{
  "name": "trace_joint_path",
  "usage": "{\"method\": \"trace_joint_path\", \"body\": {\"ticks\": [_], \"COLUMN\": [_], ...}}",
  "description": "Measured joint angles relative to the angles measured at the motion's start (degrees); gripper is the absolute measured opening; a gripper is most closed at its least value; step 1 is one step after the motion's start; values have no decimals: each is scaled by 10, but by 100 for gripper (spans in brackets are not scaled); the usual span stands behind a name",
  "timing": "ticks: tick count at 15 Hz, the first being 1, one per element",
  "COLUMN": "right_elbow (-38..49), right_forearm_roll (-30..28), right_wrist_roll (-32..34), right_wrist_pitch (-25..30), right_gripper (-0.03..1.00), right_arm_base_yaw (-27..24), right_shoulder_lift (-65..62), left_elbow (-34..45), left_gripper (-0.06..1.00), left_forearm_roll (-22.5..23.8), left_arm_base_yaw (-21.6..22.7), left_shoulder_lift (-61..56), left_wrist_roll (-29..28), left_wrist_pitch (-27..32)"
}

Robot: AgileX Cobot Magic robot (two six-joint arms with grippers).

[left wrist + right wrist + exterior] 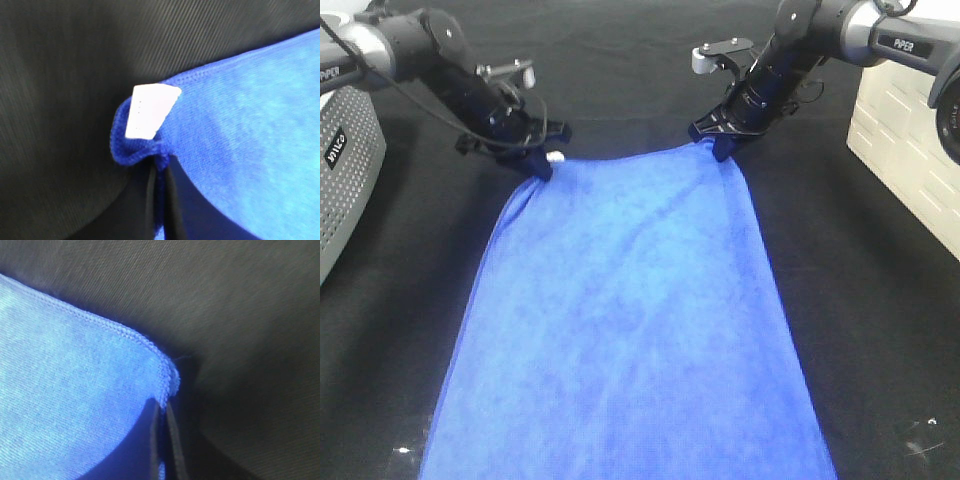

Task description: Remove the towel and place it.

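Note:
The royal-blue towel lies spread lengthwise on the black table cloth, reaching from the far middle to the near edge of the exterior view. My left gripper is shut on its far left corner, where the small white tag shows beside the pinched hem. My right gripper is shut on the far right corner; the stitched hem runs into the closed fingers. The far edge hangs slightly taut between both grippers.
A grey perforated box stands at the left edge. A cream-coloured box stands at the right edge. Small white specks lie on the cloth near the front.

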Motion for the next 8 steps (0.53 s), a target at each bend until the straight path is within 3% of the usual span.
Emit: {"method": "trace_joint_path", "body": {"ticks": [3, 8], "right_elbow": [1, 1], "right_forearm_roll": [-3, -5], "right_wrist_roll": [-1, -1], "right_wrist_pitch": [-50, -124], "right_gripper": [1, 1], "right_arm_base_yaw": [0, 0], "right_shoulder_lift": [-10, -21], "left_elbow": [-46, -58], "left_gripper": [1, 1], "left_forearm_roll": [18, 35], "left_arm_base_yaw": [0, -1], "left_shoulder_lift": [0, 0], "left_wrist_roll": [2, 12], "left_wrist_pitch": [-23, -91]}}
